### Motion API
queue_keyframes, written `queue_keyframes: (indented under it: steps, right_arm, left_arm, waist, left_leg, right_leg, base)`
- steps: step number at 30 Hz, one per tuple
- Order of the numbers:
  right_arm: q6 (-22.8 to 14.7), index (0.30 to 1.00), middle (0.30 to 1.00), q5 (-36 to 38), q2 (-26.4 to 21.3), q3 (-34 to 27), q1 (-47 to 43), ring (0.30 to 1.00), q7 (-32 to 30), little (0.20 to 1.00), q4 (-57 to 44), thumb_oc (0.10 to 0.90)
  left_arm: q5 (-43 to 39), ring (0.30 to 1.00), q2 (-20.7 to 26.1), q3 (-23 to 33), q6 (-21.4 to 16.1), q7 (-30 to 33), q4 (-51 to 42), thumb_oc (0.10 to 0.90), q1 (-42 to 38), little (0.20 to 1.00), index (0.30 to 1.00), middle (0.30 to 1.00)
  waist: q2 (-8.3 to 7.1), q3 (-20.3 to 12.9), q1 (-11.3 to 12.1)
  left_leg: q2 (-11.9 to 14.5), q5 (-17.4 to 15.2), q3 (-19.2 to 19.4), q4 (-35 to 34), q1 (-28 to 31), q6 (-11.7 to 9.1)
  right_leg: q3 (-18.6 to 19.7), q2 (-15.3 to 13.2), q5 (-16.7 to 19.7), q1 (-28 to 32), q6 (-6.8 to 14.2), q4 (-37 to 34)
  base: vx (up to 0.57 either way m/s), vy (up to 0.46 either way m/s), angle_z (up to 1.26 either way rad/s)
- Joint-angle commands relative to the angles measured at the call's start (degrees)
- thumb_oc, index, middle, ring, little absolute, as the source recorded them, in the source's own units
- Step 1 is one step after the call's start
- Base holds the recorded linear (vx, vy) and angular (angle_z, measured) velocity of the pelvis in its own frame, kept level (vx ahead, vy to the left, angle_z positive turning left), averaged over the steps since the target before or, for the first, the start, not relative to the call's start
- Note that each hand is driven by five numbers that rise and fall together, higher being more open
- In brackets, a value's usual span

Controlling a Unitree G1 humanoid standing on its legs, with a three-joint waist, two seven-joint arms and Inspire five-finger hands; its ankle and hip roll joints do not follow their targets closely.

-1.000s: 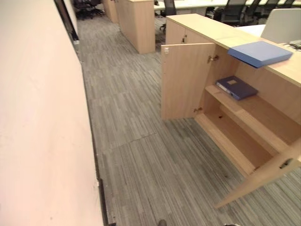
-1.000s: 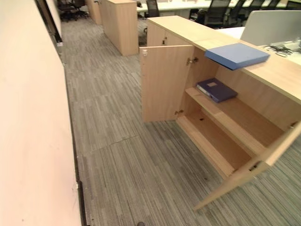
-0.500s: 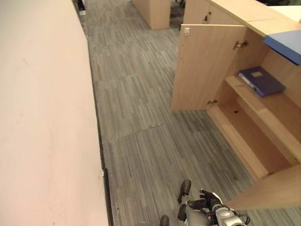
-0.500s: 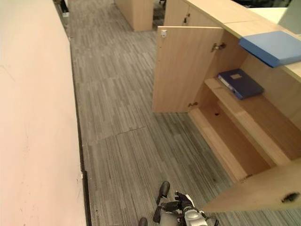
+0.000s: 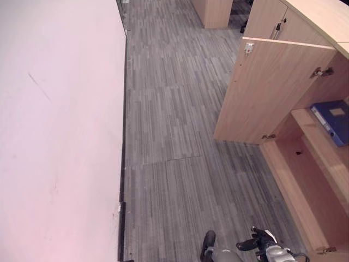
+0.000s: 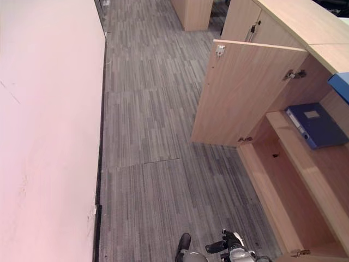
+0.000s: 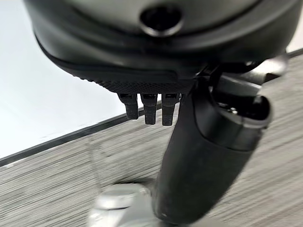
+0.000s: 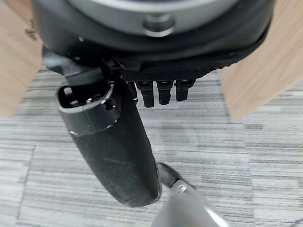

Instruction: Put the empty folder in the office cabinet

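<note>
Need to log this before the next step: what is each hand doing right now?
Left hand: open, holding nothing.
Right hand: open, holding nothing.

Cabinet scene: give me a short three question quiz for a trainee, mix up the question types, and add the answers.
1. True or false: the cabinet door is shut.
2. Where does the dark blue folder lie? A) on the floor B) on the upper shelf C) on the bottom shelf
3. Fill in: the left hand and the right hand each hold ____.

Key: 1 false, it stands open; 2 B; 3 nothing.
</note>
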Motion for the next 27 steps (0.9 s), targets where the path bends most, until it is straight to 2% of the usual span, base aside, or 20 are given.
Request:
queue_keyframes:
  steps: [1, 2, 4, 6, 8, 9, 11, 12, 14, 15, 16, 17, 18, 19, 21, 22, 24, 27]
  right_arm:
    - [0.0, 0.900, 0.900, 3.2, -0.1, 0.4, 1.0, 0.900, -0.8, 0.900, 2.1, 0.800]
    - [-0.4, 0.900, 0.900, 7.7, 0.1, -1.9, 1.6, 0.900, -0.5, 0.900, 2.6, 0.800]
    - [-0.6, 0.900, 0.900, 8.9, 0.3, -2.7, 2.0, 0.900, -0.4, 0.900, 3.1, 0.800]
    - [-0.6, 0.900, 0.900, 8.9, 0.7, -2.9, 2.5, 0.900, -0.2, 0.900, 3.6, 0.800]
    - [-0.5, 0.900, 0.900, 8.2, 1.0, -2.5, 3.1, 0.900, -0.3, 0.900, 4.2, 0.800]
    - [-0.4, 0.900, 0.900, 7.9, 0.9, -2.4, 3.3, 0.900, -0.4, 0.900, 4.3, 0.800]
    - [-0.1, 0.900, 0.900, 7.5, 0.7, -2.2, 3.5, 0.900, -0.6, 0.900, 4.9, 0.800]
    - [0.1, 0.900, 0.900, 7.4, 0.6, -2.2, 3.5, 0.900, -0.7, 0.900, 5.1, 0.800]
    - [0.3, 0.900, 0.900, 7.6, 0.3, -2.5, 3.1, 0.900, -1.2, 0.900, 5.2, 0.800]
    - [0.2, 0.900, 0.900, 7.5, 0.2, -2.6, 3.0, 0.900, -1.3, 0.900, 5.3, 0.800]
    - [0.3, 0.900, 0.900, 6.9, 0.1, -2.2, 3.1, 0.900, -1.2, 0.900, 5.4, 0.800]
    - [0.4, 0.900, 0.900, 6.4, 0.1, -2.0, 3.1, 0.900, -1.3, 0.900, 5.7, 0.800]
    - [0.4, 0.900, 0.900, 5.3, 0.0, -1.6, 3.3, 0.900, -1.4, 0.900, 6.1, 0.800]
    - [0.4, 0.900, 0.900, 5.3, 0.0, -1.6, 3.3, 0.900, -1.4, 0.900, 6.1, 0.800]
    - [0.5, 0.900, 0.900, 4.6, 0.0, -1.6, 3.6, 0.900, -1.8, 0.900, 7.1, 0.800]
    - [0.5, 0.900, 0.900, 4.6, 0.0, -1.9, 3.8, 0.900, -2.0, 0.900, 7.4, 0.800]
    - [0.9, 0.900, 0.900, 3.2, 0.3, -2.5, 4.9, 0.900, -1.2, 0.900, 8.5, 0.800]
    - [1.1, 0.900, 0.900, 2.6, 0.4, -2.7, 5.3, 0.900, -0.8, 0.900, 8.8, 0.800]
  left_arm:
    - [-0.1, 0.900, 1.4, -0.4, -0.1, 1.1, -0.5, 0.800, 1.0, 0.900, 0.900, 0.900]
    - [-0.9, 0.900, 1.5, 0.2, 0.0, 1.0, -0.2, 0.800, 1.1, 0.900, 0.900, 0.900]
    - [-1.2, 0.900, 1.4, 0.6, 0.0, 0.9, 0.2, 0.800, 1.2, 0.900, 0.900, 0.900]
    - [-1.7, 0.900, 1.4, 1.4, 0.1, 0.7, 0.5, 0.800, 1.7, 0.900, 0.900, 0.900]
    - [-2.1, 0.900, 1.6, 2.1, 0.2, 0.4, 0.4, 0.800, 2.3, 0.900, 0.900, 0.900]
    - [-2.4, 0.900, 1.8, 2.4, 0.3, 0.3, 0.2, 0.800, 2.4, 0.900, 0.900, 0.900]
    - [-4.3, 0.900, 2.0, 3.3, 0.2, 0.6, -0.7, 0.800, 2.7, 0.900, 0.900, 0.900]
    - [-5.2, 0.900, 2.1, 3.8, 0.1, 0.8, -1.4, 0.800, 2.8, 0.900, 0.900, 0.900]
    - [-6.4, 0.900, 1.9, 4.2, -0.2, 0.9, -3.4, 0.800, 3.2, 0.900, 0.900, 0.900]
    - [-6.6, 0.900, 1.9, 4.1, -0.4, 1.0, -4.5, 0.800, 3.4, 0.900, 0.900, 0.900]
    - [-6.7, 0.900, 2.2, 3.9, -0.6, 1.2, -5.9, 0.800, 3.5, 0.900, 0.900, 0.900]
    - [-6.6, 0.900, 2.3, 3.8, -0.5, 1.2, -6.6, 0.800, 3.7, 0.900, 0.900, 0.900]
    - [-6.4, 0.900, 2.7, 3.5, -0.4, 1.4, -7.6, 0.800, 4.0, 0.900, 0.900, 0.900]
    - [-6.4, 0.900, 2.7, 3.5, -0.4, 1.4, -7.6, 0.800, 4.0, 0.900, 0.900, 0.900]
    - [-6.9, 0.900, 2.5, 3.6, -0.4, 1.7, -6.7, 0.800, 4.0, 0.900, 0.900, 0.900]
    - [-7.4, 0.900, 2.2, 3.9, -0.4, 1.9, -6.1, 0.800, 4.1, 0.900, 0.900, 0.900]
    - [-6.6, 0.900, 1.3, 5.6, 0.2, 1.8, -0.6, 0.800, 5.4, 0.900, 0.900, 0.900]
    - [-6.1, 0.900, 1.3, 6.2, 0.4, 2.0, 1.0, 0.800, 5.8, 0.900, 0.900, 0.900]
  waist:
    - [0.37, -0.3, 0.3]
    - [0.52, -0.3, 0.2]
    - [0.55, -0.4, 0.1]
    - [0.14, -0.7, -0.2]
    - [-0.91, -0.1, 0.3]
    - [-2.01, 0.4, 0.6]
    - [-3.47, 1.7, 1.6]
    - [-4.34, 2.4, 2.1]
    - [-5.23, 3.3, 3.7]
    - [-5.41, 3.5, 4.5]
    - [-5.50, 3.7, 5.8]
    - [-5.06, 3.7, 6.4]
    - [-3.46, 3.2, 7.6]
    - [-3.59, 3.4, 7.6]
    - [-3.29, 3.3, 8.5]
    - [-3.14, 3.3, 8.8]
    - [-1.79, 1.2, 9.7]
    - [-1.43, -0.2, 9.8]
  left_leg:
    - [1.6, 3.4, 0.8, -4.0, 1.6, -0.2]
    - [2.3, 3.7, 1.7, -1.9, 1.5, -0.5]
    - [2.6, 3.9, 2.3, -0.5, 1.6, -0.5]
    - [2.9, 5.6, 4.1, 5.0, 0.4, -0.9]
    - [1.8, 9.2, 5.3, 15.9, -3.0, -1.1]
    - [0.7, 11.2, 5.5, 23.1, -6.3, -0.8]
    - [0.3, 13.1, 7.3, 33.4, -10.9, -0.2]
    - [0.2, 12.6, 8.5, 36.4, -13.8, 0.6]
    - [-0.3, 7.8, 9.9, 38.4, -21.0, 2.4]
    - [-0.4, 6.3, 10.1, 35.6, -23.4, 2.9]
    - [-0.2, 7.3, 10.1, 26.5, -25.7, 2.4]
    - [0.3, 8.8, 9.8, 20.6, -25.9, 1.9]
    - [2.5, 16.2, 7.3, 6.7, -26.4, 0.0]
    - [2.4, 16.6, 7.4, 5.9, -25.8, 0.0]
    - [3.9, 18.8, 5.8, -2.3, -28.1, -1.0]
    - [4.1, 19.3, 5.2, -4.0, -29.0, -1.6]
    - [4.0, 20.7, 1.8, -4.9, -26.5, -2.4]
    - [3.5, 21.1, 1.5, -4.9, -24.6, -2.5]
  right_leg:
    - [2.6, 1.9, -0.5, -4.0, 3.7, 1.7]
    - [3.5, 2.8, -1.9, -3.6, 3.0, 2.6]
    - [4.0, 3.3, -2.6, -3.2, 2.5, 2.9]
    - [5.1, 3.9, -3.4, -1.6, 1.7, 2.3]
    - [6.8, 5.0, -3.8, 2.0, 0.9, -0.1]
    - [7.5, 4.8, -3.9, 3.6, 0.4, -1.1]
    - [8.5, 4.8, -4.4, 6.5, -0.6, -2.1]
    - [9.0, 4.3, -4.6, 7.6, -0.9, -2.1]
    - [10.7, 3.9, -5.1, 9.9, -0.8, -2.4]
    - [11.5, 3.9, -5.7, 11.2, -0.5, -2.5]
    - [12.1, 3.6, -6.5, 12.7, 0.1, -2.5]
    - [12.3, 4.0, -6.9, 13.8, 0.4, -2.7]
    - [13.1, 5.2, -8.1, 16.3, 0.8, -3.1]
    - [13.2, 5.1, -8.2, 16.6, 0.8, -3.1]
    - [14.5, 5.0, -9.9, 19.0, 1.1, -3.1]
    - [15.4, 5.2, -10.4, 19.9, 1.2, -2.9]
    - [18.5, 5.3, -12.0, 22.2, 2.1, -2.9]
    - [18.6, 4.2, -12.3, 22.7, 2.9, -2.9]
  base:
    - [0.21, -0.156, 0.06]
    - [0.15, -0.117, 0.01]
    - [0.15, -0.090, -0.12]
    - [0.16, -0.106, -0.23]
    - [0.16, -0.150, -0.16]
    - [0.15, -0.170, -0.30]
    - [0.14, -0.158, -0.57]
    - [0.11, -0.096, -0.58]
    - [0.13, -0.029, -0.42]
    - [0.22, 0.046, -0.35]
    - [0.26, 0.078, -0.30]
    - [0.40, 0.147, -0.18]
    - [0.29, 0.101, -0.27]
    - [0.31, 0.112, -0.44]
    - [0.27, 0.088, -0.29]
    - [0.40, 0.179, -0.31]
    - [0.42, 0.305, -0.81]
    - [0.25, 0.276, -0.76]
